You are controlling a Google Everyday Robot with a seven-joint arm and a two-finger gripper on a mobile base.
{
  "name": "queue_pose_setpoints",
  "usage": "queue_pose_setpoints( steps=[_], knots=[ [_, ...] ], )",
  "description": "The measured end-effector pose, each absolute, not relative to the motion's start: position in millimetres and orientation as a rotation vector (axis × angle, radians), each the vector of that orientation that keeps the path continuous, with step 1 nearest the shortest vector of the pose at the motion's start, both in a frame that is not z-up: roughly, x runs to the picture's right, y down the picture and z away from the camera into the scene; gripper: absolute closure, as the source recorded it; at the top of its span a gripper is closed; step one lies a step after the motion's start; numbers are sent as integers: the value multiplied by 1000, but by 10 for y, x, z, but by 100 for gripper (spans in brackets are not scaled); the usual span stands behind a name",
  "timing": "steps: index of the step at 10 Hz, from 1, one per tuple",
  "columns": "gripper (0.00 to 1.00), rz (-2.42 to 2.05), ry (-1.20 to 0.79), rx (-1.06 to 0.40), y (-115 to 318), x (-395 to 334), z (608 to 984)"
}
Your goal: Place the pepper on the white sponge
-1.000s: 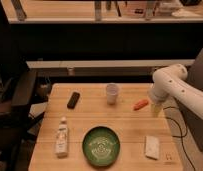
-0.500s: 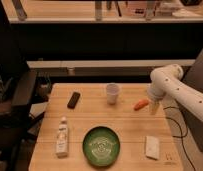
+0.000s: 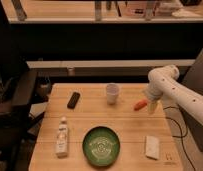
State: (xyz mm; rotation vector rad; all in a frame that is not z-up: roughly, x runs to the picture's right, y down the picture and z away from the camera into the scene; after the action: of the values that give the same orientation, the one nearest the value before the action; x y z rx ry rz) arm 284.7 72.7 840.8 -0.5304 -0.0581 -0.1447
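The orange-red pepper lies on the wooden table, right of the white cup. The white sponge lies flat near the table's front right corner. My gripper hangs at the end of the white arm, just right of the pepper and close to it. The arm reaches in from the right edge of the view.
A white cup stands at the table's back middle. A black oblong object lies back left. A white bottle lies front left. A green plate sits front middle. A cable hangs off the right side.
The arm has shifted slightly left and lower, bringing the gripper nearer the pepper. The pepper and the other objects have not moved.
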Motion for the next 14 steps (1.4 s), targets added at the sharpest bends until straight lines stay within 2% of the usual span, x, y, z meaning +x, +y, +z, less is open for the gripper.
queue_pose_setpoints(
  steps=[6,14],
  knots=[
    [20,-188,-85,-546,848,2844,8705],
    [20,-225,-93,-570,957,2983,8907]
  ],
)
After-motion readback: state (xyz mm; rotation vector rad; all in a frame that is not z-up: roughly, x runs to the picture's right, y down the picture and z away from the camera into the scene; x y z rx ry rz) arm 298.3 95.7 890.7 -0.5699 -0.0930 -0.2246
